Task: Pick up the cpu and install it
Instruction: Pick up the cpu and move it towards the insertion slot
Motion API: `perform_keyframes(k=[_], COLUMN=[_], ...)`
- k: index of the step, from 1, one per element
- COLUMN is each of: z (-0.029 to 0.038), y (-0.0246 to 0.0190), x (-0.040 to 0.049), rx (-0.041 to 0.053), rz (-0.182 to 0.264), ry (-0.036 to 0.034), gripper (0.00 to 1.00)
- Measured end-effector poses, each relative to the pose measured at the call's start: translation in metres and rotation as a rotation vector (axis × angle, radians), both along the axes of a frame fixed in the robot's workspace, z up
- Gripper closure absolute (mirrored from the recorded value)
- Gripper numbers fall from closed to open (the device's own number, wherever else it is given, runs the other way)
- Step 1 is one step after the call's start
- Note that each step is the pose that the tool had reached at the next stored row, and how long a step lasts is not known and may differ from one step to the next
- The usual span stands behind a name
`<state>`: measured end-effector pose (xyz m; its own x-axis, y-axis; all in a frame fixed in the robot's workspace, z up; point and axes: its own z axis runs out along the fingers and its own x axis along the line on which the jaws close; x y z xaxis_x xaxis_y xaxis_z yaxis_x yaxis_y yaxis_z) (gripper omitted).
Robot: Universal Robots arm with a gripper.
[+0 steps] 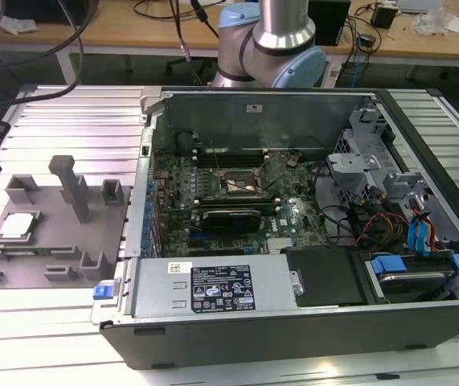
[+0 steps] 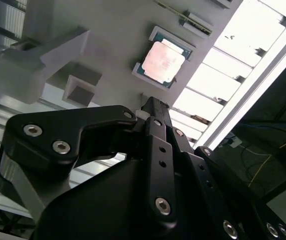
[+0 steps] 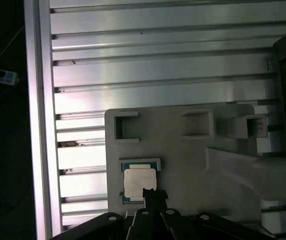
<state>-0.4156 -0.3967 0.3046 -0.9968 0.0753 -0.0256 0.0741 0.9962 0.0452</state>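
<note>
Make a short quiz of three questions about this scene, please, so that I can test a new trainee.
1. True or false: the cpu already sits in the motherboard socket inside the computer case.
2. What does the cpu rest on? A) the grey fixture plate; B) the power supply; C) the bare aluminium table.
3. Fill in the missing word: in the first wrist view, the gripper is nearest to the ____.

Key: 1 false; 2 A; 3 cpu.
</note>
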Motion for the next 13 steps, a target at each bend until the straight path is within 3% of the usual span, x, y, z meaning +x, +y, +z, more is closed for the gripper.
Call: perform_keyframes(k=[9, 13], z=[-0.0027, -0.0075], y=[0.0, -0.0001], x=[-0.0145, -0.0173], rx=[0.0, 0.0], rz=[0.0, 0.0], ry=[0.0, -0.0001], gripper=[0.89, 0.89])
